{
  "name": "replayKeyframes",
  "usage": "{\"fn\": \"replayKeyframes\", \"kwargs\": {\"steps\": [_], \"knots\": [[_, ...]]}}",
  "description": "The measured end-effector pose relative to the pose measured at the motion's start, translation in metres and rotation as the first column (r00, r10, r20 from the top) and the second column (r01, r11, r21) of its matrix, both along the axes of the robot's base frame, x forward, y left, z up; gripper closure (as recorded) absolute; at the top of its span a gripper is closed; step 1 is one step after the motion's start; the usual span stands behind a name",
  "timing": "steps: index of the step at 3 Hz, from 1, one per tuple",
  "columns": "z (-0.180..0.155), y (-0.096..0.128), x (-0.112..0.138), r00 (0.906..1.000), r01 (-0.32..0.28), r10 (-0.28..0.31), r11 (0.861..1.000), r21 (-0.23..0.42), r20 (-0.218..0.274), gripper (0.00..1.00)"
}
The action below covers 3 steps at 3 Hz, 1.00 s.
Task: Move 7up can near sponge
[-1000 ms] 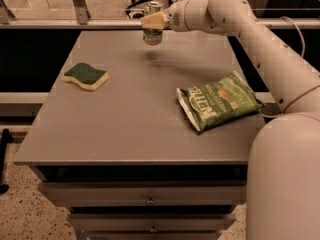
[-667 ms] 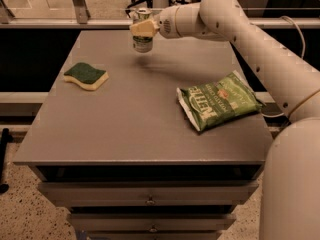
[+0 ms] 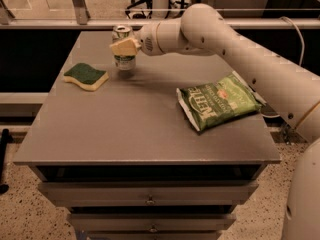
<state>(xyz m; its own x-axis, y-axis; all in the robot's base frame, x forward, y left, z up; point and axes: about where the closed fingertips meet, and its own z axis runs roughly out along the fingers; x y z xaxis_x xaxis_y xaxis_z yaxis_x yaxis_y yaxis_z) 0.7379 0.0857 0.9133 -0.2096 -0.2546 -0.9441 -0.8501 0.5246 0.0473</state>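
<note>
While snug — claw (image 3: 125, 47) around 7up can (image 3: 124, 62)

Single view. I had the camera high off the table's (image 3: 125, 129) front edge, facing down and across to its far edge, mid-range, the whole top in frame. The arm (image 3: 240, 49) crossed from the right. The gripper (image 3: 123, 48) sat upper left, clamped on the can (image 3: 124, 62).

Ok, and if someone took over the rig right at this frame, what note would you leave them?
Tool: shut on the 7up can, upright, at the far left of the table.
Sponge: flat on the table, just left of the can, not touching it.
Done: can is gripped and close beside the sponge.
Left: set it down if it isn't resting yet (cannot tell), open the tool, withdraw.
</note>
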Motion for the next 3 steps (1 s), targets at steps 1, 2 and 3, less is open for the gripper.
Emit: {"fn": "replayKeyframes", "kwargs": {"steps": [1, 2, 3], "knots": [[-0.013, 0.022, -0.018, 0.9990, -0.043, 0.043, 0.999, -0.005, -0.010, 1.00], [-0.021, 0.044, -0.034, 0.9955, -0.091, 0.091, 0.996, 0.008, -0.023, 1.00], [-0.022, 0.067, -0.049, 0.9882, -0.151, 0.152, 0.988, 0.019, -0.023, 0.83]]}}
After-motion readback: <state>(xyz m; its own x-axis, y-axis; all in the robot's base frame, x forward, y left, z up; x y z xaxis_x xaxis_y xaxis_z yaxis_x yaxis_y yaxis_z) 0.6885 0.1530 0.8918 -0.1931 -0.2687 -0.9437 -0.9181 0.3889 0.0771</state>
